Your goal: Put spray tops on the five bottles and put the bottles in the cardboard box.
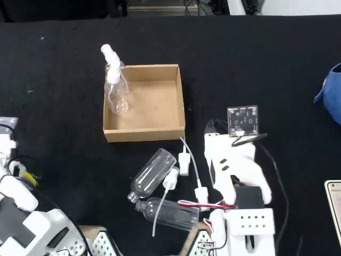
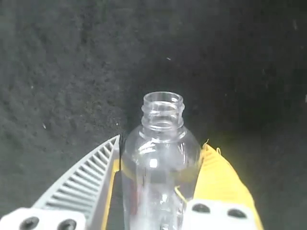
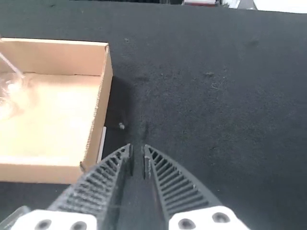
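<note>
My left gripper (image 2: pixel 160 143) is shut on a clear bottle (image 2: pixel 160 158) that has an open neck and no spray top, above the black table. My right gripper (image 3: pixel 137 148) is shut with nothing in it, just to the right of the cardboard box (image 3: pixel 103 86); in the high view its tips (image 1: pixel 210 127) sit beside the box (image 1: pixel 160 132). Two capped bottles (image 1: pixel 116 88) stand at the box's left wall. Two uncapped bottles (image 1: pixel 153 172) (image 1: pixel 169 212) lie in front of the box. Loose spray tops (image 1: pixel 184 161) (image 1: pixel 170 179) (image 1: pixel 201 193) lie among them.
The left arm (image 1: pixel 18 213) sits at the table's near left corner. A small square board (image 1: pixel 243 120) is mounted on the right arm's wrist. A blue object (image 1: pixel 333 93) is at the right edge.
</note>
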